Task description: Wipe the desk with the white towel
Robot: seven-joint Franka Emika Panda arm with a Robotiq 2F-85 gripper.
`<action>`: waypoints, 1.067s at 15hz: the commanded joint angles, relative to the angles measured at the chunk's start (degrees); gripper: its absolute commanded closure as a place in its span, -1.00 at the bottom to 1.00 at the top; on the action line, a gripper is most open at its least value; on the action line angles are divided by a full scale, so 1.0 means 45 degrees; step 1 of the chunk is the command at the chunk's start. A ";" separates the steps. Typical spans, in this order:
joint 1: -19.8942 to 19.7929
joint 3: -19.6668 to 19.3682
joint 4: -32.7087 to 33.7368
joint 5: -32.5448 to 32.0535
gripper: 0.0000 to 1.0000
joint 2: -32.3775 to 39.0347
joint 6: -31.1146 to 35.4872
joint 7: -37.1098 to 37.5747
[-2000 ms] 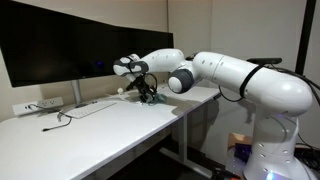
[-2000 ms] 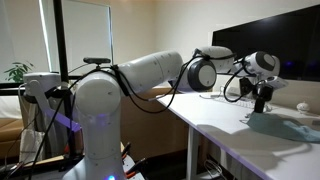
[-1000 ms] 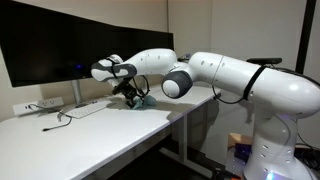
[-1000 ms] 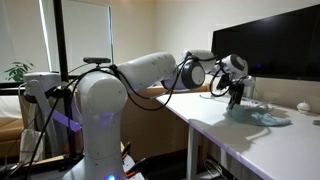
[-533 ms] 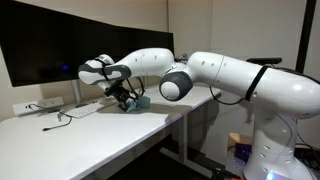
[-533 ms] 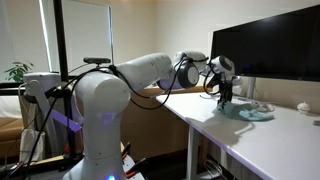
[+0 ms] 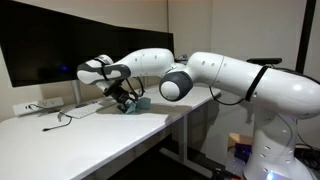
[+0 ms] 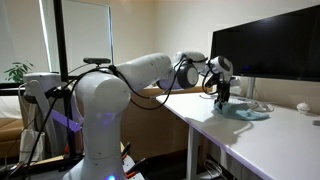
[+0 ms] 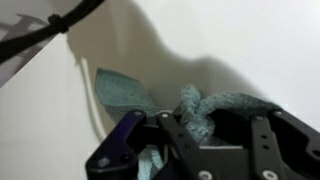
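I am reaching my arm out low across the counter (image 7: 110,130), with the elbow held near the front edge and the forearm running toward the monitor (image 7: 55,45). The wrist is bending downward, so my pincer (image 7: 124,98) is pointing at the surface just in front of the screen. In an exterior view the pincer (image 8: 222,97) is standing nearly upright over the counter (image 8: 275,140).

The towel (image 7: 140,103) is lying on the counter directly beneath and beside the pincer, and it is showing pale teal rather than white in all three views. Part of it is spreading flat on the surface (image 8: 247,112), while another part is bunching up into my grip.

In the wrist view the pincer (image 9: 215,135) is closing its two dark fingers (image 9: 178,140) around a gathered fold of the towel (image 9: 215,108). That view is blurred, so the grip appears firm, but I cannot confirm how tightly the fingers are pressing. A loose corner is trailing off to one side on the white surface.

A power strip (image 7: 35,107) is sitting at the back of the counter, and a thin cable (image 7: 62,118) is lying in front of it. The room is showing plain walls, and a plant (image 8: 15,72) is standing beside a bright window.
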 commanded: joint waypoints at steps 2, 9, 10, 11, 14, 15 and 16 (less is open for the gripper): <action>0.0253 0.0524 0.0001 0.0096 0.87 0.0384 -0.0614 -0.0963; 0.0640 0.0363 -0.0298 -0.0203 0.86 0.0041 -0.0716 -0.2875; 0.0657 0.0394 -0.0309 -0.0197 0.87 0.0027 -0.0732 -0.3201; 0.0669 0.0405 -0.0325 -0.0209 0.86 0.0020 -0.0746 -0.3491; 0.1450 0.0983 -0.0325 0.0386 0.87 0.0678 -0.0108 -0.3105; 0.1652 0.1063 -0.0324 0.0320 0.85 0.0698 -0.0032 -0.3317; 0.1911 0.1189 -0.0299 0.0351 0.86 0.0698 -0.0040 -0.3353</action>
